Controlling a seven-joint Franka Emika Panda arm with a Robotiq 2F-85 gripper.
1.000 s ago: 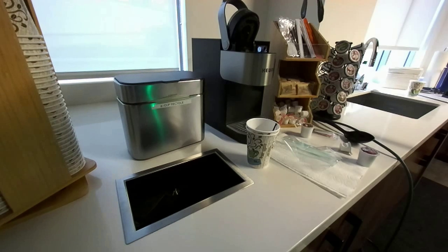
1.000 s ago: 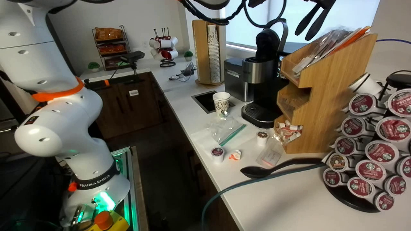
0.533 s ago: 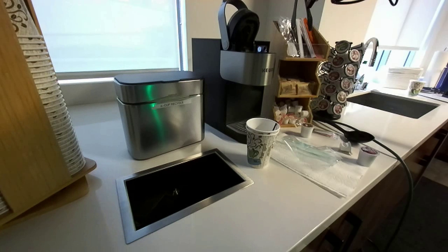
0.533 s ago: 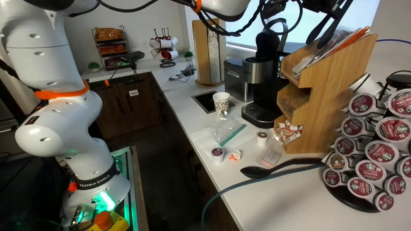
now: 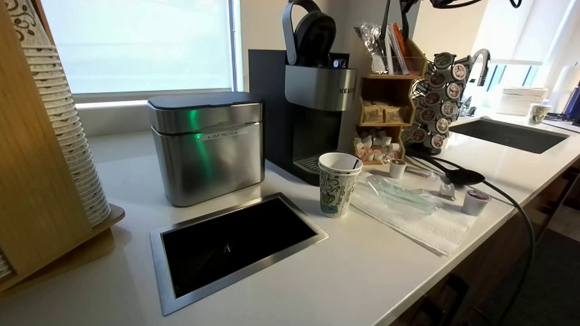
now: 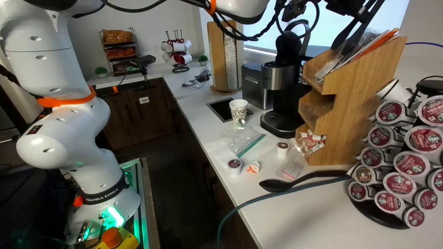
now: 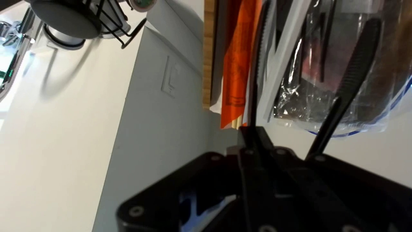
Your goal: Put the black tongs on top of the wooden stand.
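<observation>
The black tongs (image 6: 358,33) hang with their two thin arms spread and their tips pointing down. They also show in an exterior view (image 5: 404,23) and in the wrist view (image 7: 357,69). My gripper (image 6: 362,14) is shut on the tongs; in the wrist view the fingertips (image 7: 257,137) close around one arm, and the other arm passes beside the right finger. The brown wooden stand (image 6: 363,103) is upright on the counter and also shows in an exterior view (image 5: 419,61). The tong tips are over its top compartment; I cannot tell whether they touch the packets.
The top compartment holds clear plastic packets and an orange packet (image 7: 238,58). The black coffee machine (image 6: 278,76) stands beside the stand, the capsule carousel (image 6: 412,164) on its other side. A paper cup (image 6: 238,109), black spoon (image 6: 277,185) and plastic bag (image 6: 242,138) lie around the counter.
My gripper has lowered the tongs toward the stand's top, mostly in the first half second. Since then they have shifted only slightly. The stand and counter objects have not moved.
</observation>
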